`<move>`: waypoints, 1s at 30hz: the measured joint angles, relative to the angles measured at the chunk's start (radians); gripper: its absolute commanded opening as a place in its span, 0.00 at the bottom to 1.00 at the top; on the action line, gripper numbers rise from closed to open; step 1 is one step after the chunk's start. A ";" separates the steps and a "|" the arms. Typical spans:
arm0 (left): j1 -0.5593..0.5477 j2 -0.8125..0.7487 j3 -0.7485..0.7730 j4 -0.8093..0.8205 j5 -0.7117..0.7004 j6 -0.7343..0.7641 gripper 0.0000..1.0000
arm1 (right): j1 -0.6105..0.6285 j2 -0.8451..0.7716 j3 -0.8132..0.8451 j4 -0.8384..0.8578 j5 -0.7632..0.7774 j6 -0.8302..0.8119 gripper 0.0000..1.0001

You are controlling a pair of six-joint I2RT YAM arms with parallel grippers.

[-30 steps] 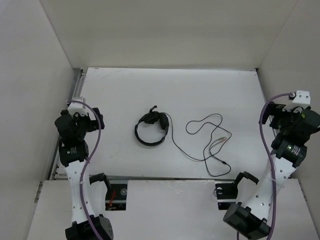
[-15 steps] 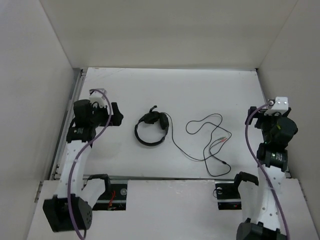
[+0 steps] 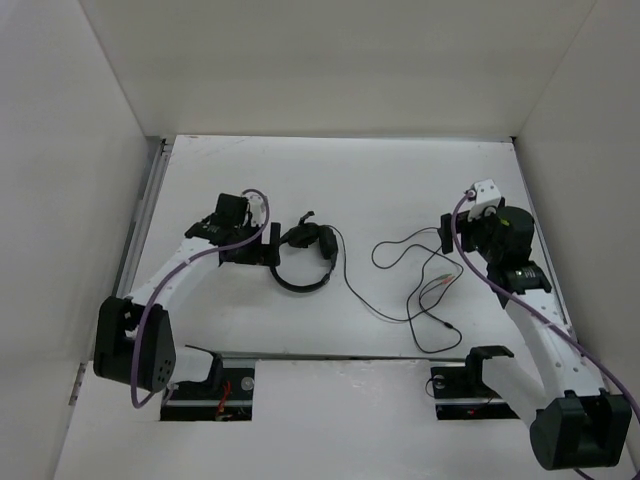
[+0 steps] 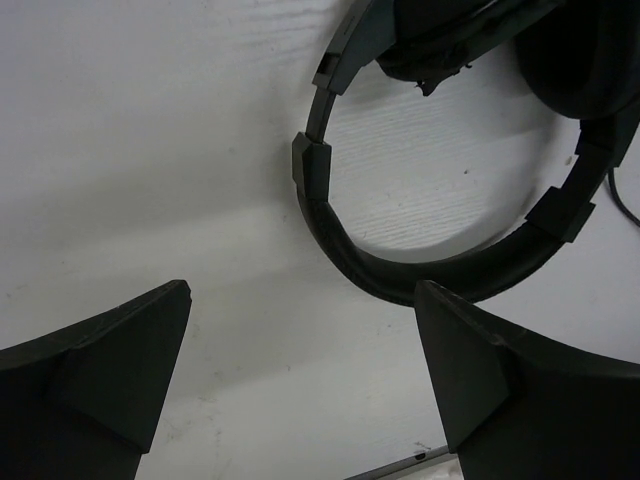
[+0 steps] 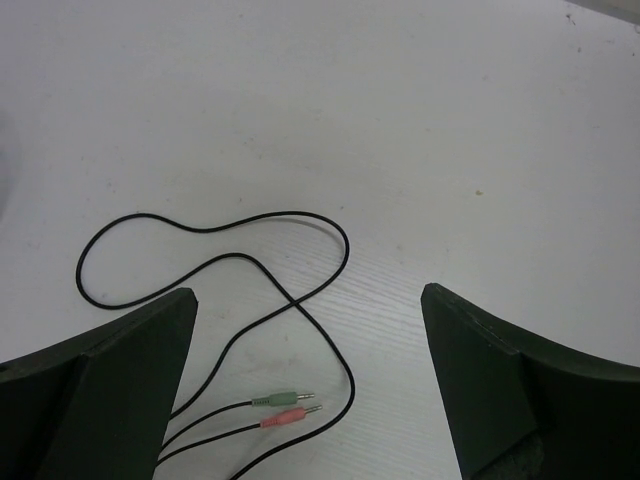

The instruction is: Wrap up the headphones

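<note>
Table (image 3: pixel 400 180) with two robot arms leaning over loose headphones (image 3: pixel 303 238).
The left arm (image 3: pixel 182 264) comes in from the left. The left gripper (image 4: pixel 302 292) has its fingers wide apart, holds nothing, and sits just beside the headband. The right gripper (image 5: pixel 308 295), also wide apart and empty, hangs over a loop of the thin black cable (image 5: pixel 215 228). The headphones lie flat near the middle of the table. Their cable curls off to the right and ends in green and pink plugs (image 5: pixel 278 400).
</note>
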 measured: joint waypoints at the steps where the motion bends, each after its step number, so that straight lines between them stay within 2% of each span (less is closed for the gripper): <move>1: -0.016 0.016 0.000 -0.003 -0.009 -0.010 0.93 | 0.002 0.001 0.000 0.003 0.000 0.000 1.00; 7: -0.094 0.129 0.013 -0.017 -0.056 -0.115 0.91 | 0.003 0.008 0.000 0.036 0.000 0.001 1.00; 11: -0.129 0.217 0.036 -0.028 -0.064 -0.206 0.84 | 0.003 0.021 0.004 0.043 0.000 0.005 1.00; 15: -0.153 0.262 0.037 -0.037 -0.094 -0.291 0.68 | 0.003 0.029 0.019 0.044 -0.001 0.024 1.00; 19: -0.163 0.285 0.032 -0.042 -0.131 -0.367 0.39 | 0.001 0.035 0.026 0.051 -0.005 0.036 1.00; 22: -0.173 0.288 0.018 -0.027 -0.143 -0.413 0.12 | -0.008 0.043 0.026 0.054 -0.007 0.044 1.00; 23: -0.175 0.288 0.014 -0.019 -0.153 -0.433 0.06 | -0.012 0.044 0.026 0.055 -0.008 0.047 1.00; 25: -0.174 0.288 0.013 0.002 -0.163 -0.450 0.01 | -0.022 0.045 0.026 0.059 -0.008 0.052 1.00; 30: -0.140 0.311 0.048 -0.012 -0.204 -0.414 0.00 | -0.035 0.046 0.027 0.058 -0.010 0.053 1.00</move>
